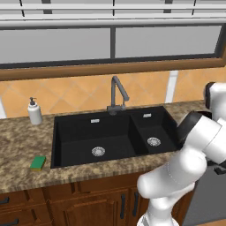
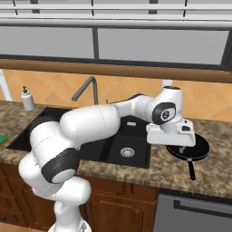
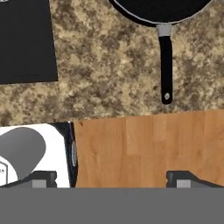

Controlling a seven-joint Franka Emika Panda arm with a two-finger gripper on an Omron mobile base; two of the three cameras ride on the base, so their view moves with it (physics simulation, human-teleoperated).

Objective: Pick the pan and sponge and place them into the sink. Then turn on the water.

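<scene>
Left base view: black double-basin sink set in the speckled granite bench, both basins bare apart from a round metal drain each. Grey faucet behind the divider, spout angled toward the right. White soap bottle at the back left, well apart from the sink. Green sponge flat near the bench's front edge, just left of the large basin's front corner, nothing near it. White arm rising at the right, covering the bench beside the small basin.

Right base view: arm reaching across the sink to the right. End effector hanging short of the pan, its white block hiding most of the pan's left half. Pan flat on the bench right of the small basin, handle pointing toward the front edge. Faucet and soap bottle behind the arm at the left.

Hand view: pan at the top, thin handle running down over granite, clear on both sides. Sink corner at upper left. Wooden floor past the bench edge. Finger tips spread wide apart, holding nothing.
</scene>
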